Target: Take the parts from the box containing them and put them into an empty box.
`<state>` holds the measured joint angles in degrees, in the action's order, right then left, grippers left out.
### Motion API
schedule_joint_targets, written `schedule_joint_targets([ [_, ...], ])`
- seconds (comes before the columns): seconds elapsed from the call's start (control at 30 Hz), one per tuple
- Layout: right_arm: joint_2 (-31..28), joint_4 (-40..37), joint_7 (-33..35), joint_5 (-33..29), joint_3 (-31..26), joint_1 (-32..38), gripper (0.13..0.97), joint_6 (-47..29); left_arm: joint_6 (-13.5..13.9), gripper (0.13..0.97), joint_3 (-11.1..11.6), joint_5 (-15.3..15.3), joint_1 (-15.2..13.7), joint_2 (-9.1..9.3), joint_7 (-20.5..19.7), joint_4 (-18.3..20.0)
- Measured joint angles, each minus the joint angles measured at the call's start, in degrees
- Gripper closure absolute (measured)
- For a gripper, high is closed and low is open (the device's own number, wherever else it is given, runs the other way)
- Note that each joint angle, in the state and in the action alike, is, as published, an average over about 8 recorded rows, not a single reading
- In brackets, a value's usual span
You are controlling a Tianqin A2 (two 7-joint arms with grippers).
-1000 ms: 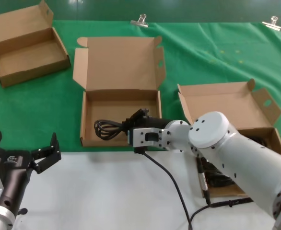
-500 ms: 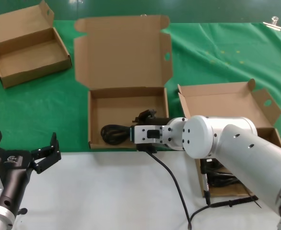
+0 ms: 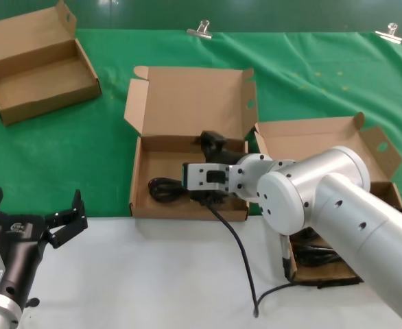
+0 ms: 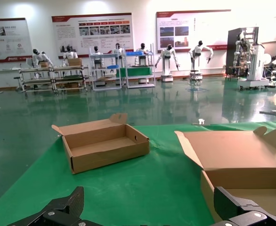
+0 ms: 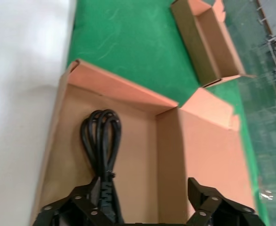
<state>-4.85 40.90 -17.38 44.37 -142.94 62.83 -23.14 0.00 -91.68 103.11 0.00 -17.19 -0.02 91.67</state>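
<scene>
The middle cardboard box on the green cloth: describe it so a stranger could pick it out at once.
On the green cloth stand three open brown boxes. The middle box sits at the cloth's near edge, beside the white tabletop, with the right gripper reaching into it. Unlike its neighbours, it has a tall squarish lid and a single coiled black cable in its shallow tray.

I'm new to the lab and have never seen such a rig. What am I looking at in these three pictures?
A two-armed robot photographs its own work. One picture looks down from its head; the others come from a camera on each wrist. On the table lie three open cardboard boxes. The right arm reaches over the middle box; its right claw is open above a black cable lying inside. More cables sit in the right box; the far box is empty. The left claw waits open, holding nothing.
</scene>
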Motion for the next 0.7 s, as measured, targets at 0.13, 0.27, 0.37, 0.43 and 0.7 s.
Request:
schedule_joint_targets([
  [0.13, 0.3, 3.08, -1.07, -5.86, 5.01, -1.62, 0.481, -1.62, 0.0, 0.132, 0.0, 0.0, 0.0, 0.0, 0.0, 0.0],
  [0.27, 0.74, 6.04, -1.4, -10.71, 9.81, -3.26, 0.386, -3.11, 0.0, 0.132, 0.0, 0.0, 0.0, 0.0, 0.0, 0.0],
  [0.37, 1.09, 8.7, -1.78, -14.27, 13.48, -4.65, 0.315, -4.27, 0.0, 0.132, 0.0, 0.0, 0.0, 0.0, 0.0, 0.0],
  [0.43, 1.37, 10.75, -2.18, -16.68, 16.08, -5.73, 0.3, -5.08, 0.0, 0.132, 0.0, 0.0, 0.0, 0.0, 0.0, 0.0],
  [0.7, 2.31, 16.3, -3.66, -22.53, 22.9, -8.82, 0.191, -7.09, 0.0, 0.132, 0.0, 0.0, 0.0, 0.0, 0.0, 0.0],
])
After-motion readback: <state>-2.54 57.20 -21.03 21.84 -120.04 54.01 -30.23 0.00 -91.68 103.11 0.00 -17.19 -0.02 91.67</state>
